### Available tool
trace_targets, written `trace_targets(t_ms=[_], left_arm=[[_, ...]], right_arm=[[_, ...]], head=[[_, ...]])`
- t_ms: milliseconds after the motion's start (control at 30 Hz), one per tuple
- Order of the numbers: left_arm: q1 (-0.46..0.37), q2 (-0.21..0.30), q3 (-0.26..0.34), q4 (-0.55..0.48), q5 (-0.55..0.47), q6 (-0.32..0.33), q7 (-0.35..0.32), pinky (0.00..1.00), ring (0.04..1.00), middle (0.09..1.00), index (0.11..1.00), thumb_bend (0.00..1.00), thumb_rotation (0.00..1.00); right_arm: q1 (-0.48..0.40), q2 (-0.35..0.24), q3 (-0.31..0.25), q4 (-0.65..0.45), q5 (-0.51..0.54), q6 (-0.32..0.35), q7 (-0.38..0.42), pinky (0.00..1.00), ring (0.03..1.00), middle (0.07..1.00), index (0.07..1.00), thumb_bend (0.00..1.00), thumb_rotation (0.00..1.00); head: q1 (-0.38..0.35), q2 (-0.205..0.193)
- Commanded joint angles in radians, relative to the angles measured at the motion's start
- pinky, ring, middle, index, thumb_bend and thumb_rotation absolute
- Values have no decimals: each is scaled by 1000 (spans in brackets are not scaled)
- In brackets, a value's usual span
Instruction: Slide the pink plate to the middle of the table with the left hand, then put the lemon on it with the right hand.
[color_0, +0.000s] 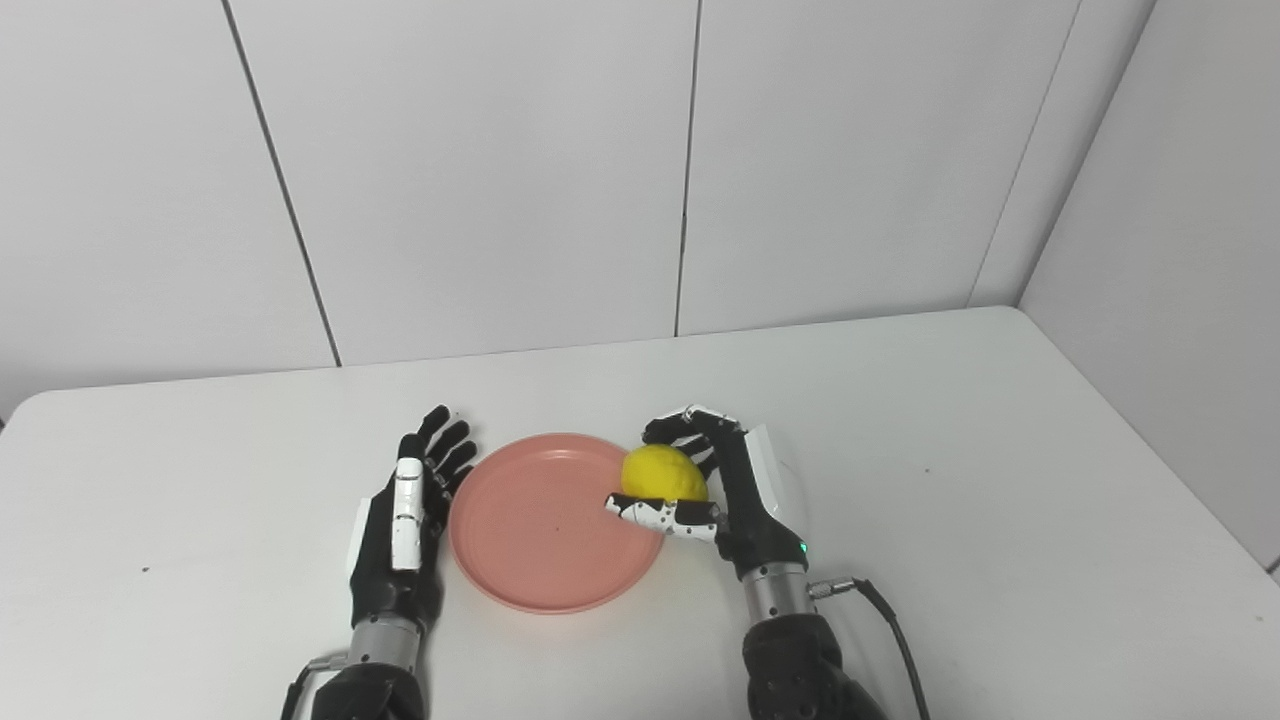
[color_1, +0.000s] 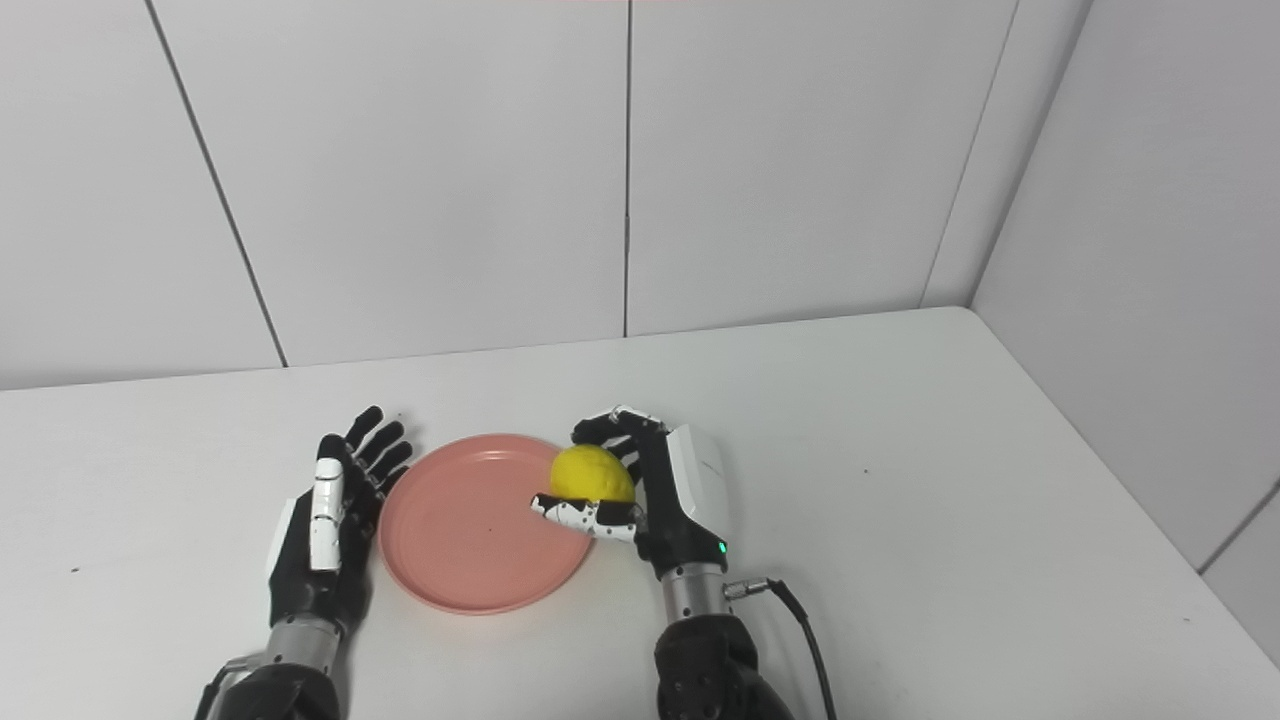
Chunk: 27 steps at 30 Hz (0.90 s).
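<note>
lemon (color_0: 664, 474), low and centre in frame, sits pinched in the right hand (color_0: 722, 492) over the pink plate (color_0: 545, 525) rim; light, firm, likely slippery-skinned, best gripped around its middle. left hand (color_0: 408, 513) spread, empty.

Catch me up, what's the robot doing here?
The right robot hand is shut on the lemon and holds it at the right edge of the pink plate; whether the lemon touches the plate can't be told. The left robot hand is open, fingers straight, right beside the plate's left rim and holding nothing. The plate lies flat on the white table, otherwise empty.
</note>
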Motion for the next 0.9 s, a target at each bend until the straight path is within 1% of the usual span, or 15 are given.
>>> trace_targets(t_ms=[0,33,200,367,533,567,667,733,833,867], left_arm=[[0,-6,-14,-6,15,3,-1,891,890,896,897,609,1000],[0,-7,-17,-6,18,4,1,893,893,898,899,610,1000],[-1,-8,-28,-3,31,3,7,890,894,901,905,599,1000],[-1,-9,-42,-1,56,7,15,891,899,904,912,597,1000],[1,-13,-47,-10,64,25,17,899,904,911,921,603,1000],[2,-14,-47,-10,67,24,20,897,900,908,918,602,1000],[1,-12,-50,-10,71,21,19,899,898,908,919,602,1000],[1,-12,-51,-11,77,20,24,889,891,904,916,605,1000],[-1,-15,-50,-1,83,3,33,881,887,900,913,595,1000],[-3,-16,-48,3,82,0,33,879,886,898,911,593,1000]], right_arm=[[-50,8,4,-9,5,-72,8,306,417,530,483,512,0],[-52,9,6,-5,10,-75,15,300,414,530,485,511,0],[-66,9,11,10,7,-77,33,271,393,503,505,511,0],[-84,6,22,18,-9,-56,57,253,378,482,517,510,0],[-114,4,38,39,-16,-65,92,286,399,521,491,510,0],[-117,4,40,41,-19,-68,93,276,395,522,492,510,0],[-135,5,50,62,-39,-80,87,275,396,525,491,510,0],[-145,0,59,78,-52,-92,80,329,420,524,479,512,0],[-154,2,64,97,-55,-93,85,340,425,518,482,512,0],[-154,3,65,98,-56,-87,92,329,418,515,489,512,0]], head=[[5,0],[21,3],[51,3],[91,0],[105,0],[105,0],[108,-2],[110,-2],[111,-3],[111,-3]])
